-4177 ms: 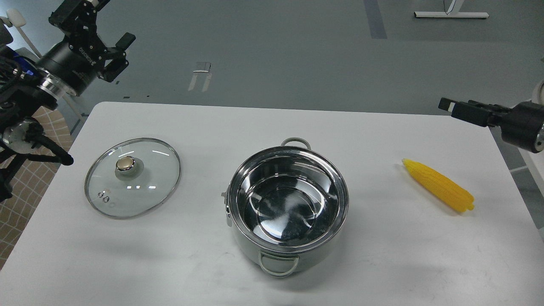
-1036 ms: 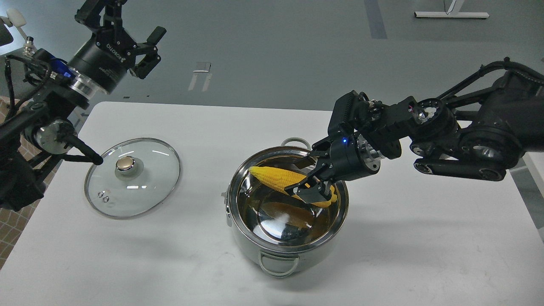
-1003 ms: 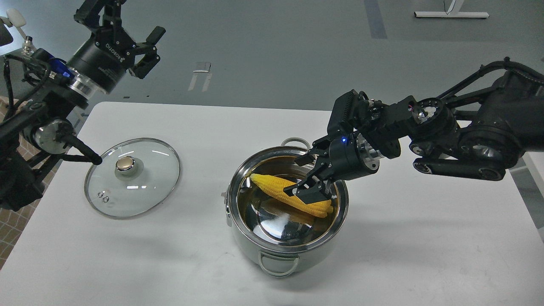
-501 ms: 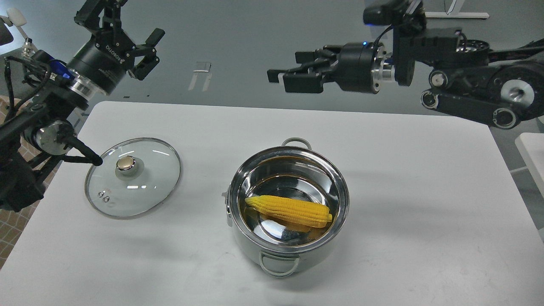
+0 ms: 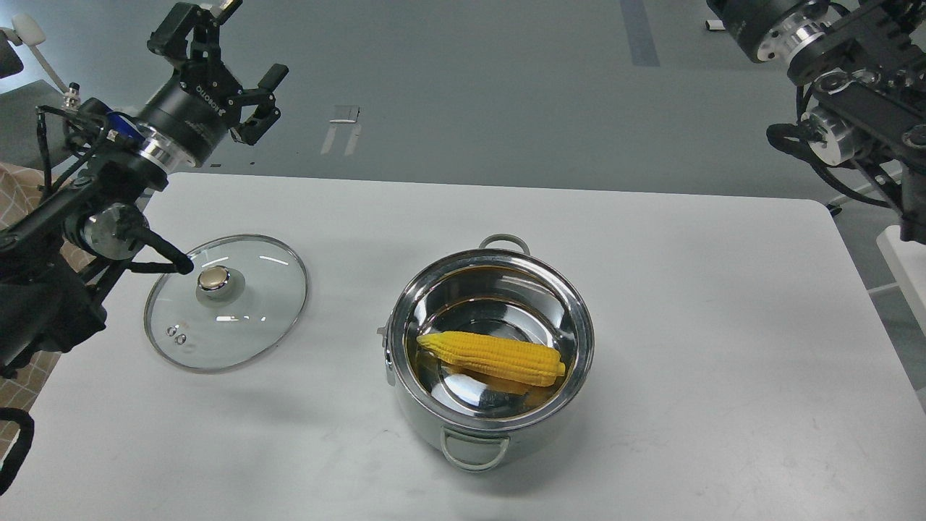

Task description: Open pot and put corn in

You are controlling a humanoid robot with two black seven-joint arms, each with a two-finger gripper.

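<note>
The shiny steel pot (image 5: 583, 340) stands uncovered at the middle of the white table, one loop handle toward me and one at the far side. The yellow corn (image 5: 492, 357) lies flat on the pot's bottom, pointed end to the left, free of any gripper. My left gripper (image 5: 246, 45) is open and empty, held high above the table's far left corner, well away from the pot. My right arm (image 5: 832, 65) is raised at the top right; its gripper end is cut off by the top edge.
The round glass lid (image 5: 246, 318) with its brass-coloured knob (image 5: 213, 278) lies flat on the table left of the pot. The white table (image 5: 723, 289) ends in a right edge near the right arm. Grey floor lies beyond the far edge.
My right gripper let go of the corn in the pot, rose and drew back to the upper right, out of view. The corn now lies flat. The left arm shifted slightly right.
</note>
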